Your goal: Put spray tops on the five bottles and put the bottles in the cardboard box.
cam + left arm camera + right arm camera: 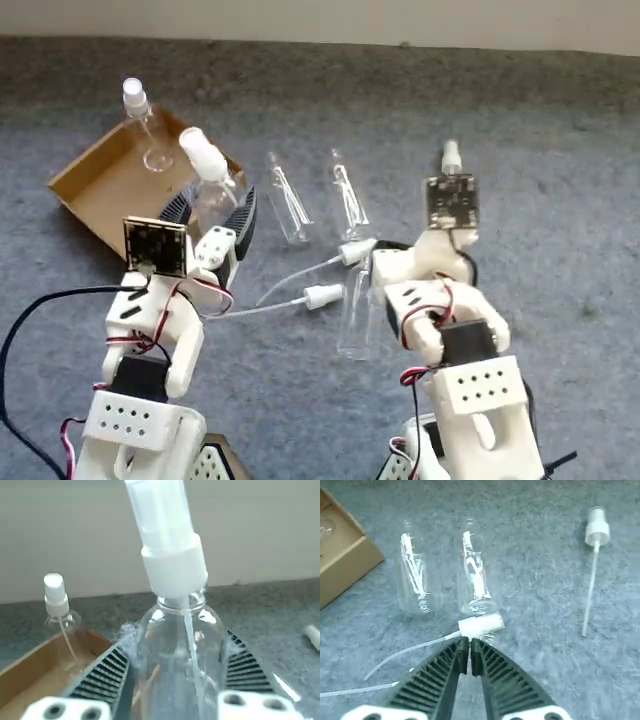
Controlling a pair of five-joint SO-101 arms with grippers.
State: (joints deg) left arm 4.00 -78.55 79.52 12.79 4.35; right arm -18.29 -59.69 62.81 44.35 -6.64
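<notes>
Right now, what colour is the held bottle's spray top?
White; the spray top on the bottle shows best in left wrist view.

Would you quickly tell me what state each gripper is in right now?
Left gripper: closed on a spray-topped bottle.
Right gripper: closed, holding nothing.

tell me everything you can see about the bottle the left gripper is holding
The bottle is clear and looks like thin plastic, with rounded shoulders, a short neck and nothing inside but a thin dip tube. A white spray top sits on its neck. It stands roughly upright, clamped at the body between the left gripper's black ribbed fingers. In the high view it is at the right corner of the cardboard box. Its base is hidden, so whether it rests on anything cannot be told.
</notes>
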